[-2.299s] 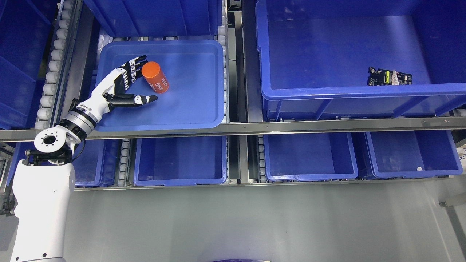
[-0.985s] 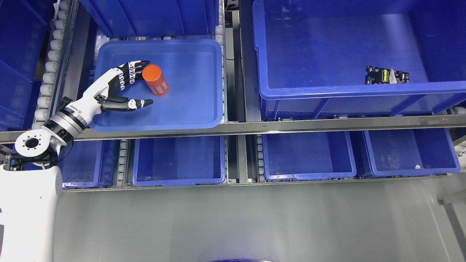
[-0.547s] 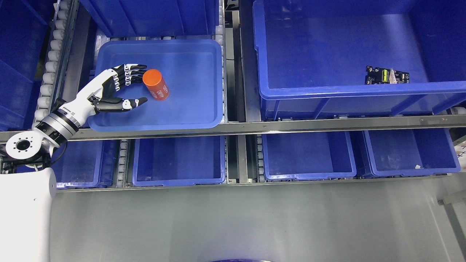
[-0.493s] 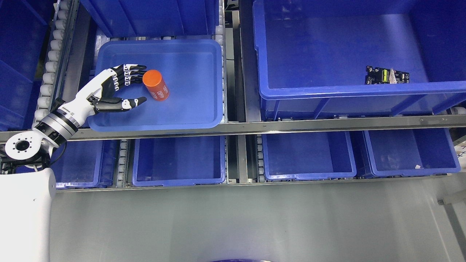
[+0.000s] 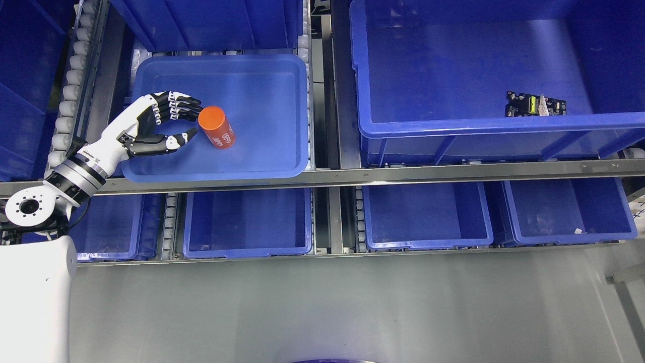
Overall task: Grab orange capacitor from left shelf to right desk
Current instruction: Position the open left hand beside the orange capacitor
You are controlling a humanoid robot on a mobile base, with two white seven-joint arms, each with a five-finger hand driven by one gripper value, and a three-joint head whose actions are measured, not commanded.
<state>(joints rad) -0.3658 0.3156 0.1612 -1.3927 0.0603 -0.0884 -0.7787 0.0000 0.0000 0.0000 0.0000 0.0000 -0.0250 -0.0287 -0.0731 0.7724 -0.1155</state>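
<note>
The orange capacitor (image 5: 217, 128), a cylinder with white print on its side, stands upright in the shallow blue tray (image 5: 272, 156) on the left shelf. My left hand (image 5: 189, 121) is just left of it, fingers partly closed, with the fingertips (image 5: 194, 107) near the cylinder's top end and the thumb (image 5: 182, 138) below and to its left. Nothing is held. The left arm enters from the lower left. No right arm shows.
A large deep blue bin (image 5: 383, 128) at the right holds a small black circuit board (image 5: 536, 105). A steel shelf rail (image 5: 352, 176) runs across below the tray. Several blue bins (image 5: 247, 222) sit on the lower level. Grey floor lies in front.
The left arm has drawn back toward the left and the hand has narrowed a little around the capacitor's top end. The capacitor has shifted slightly down in the tray.
</note>
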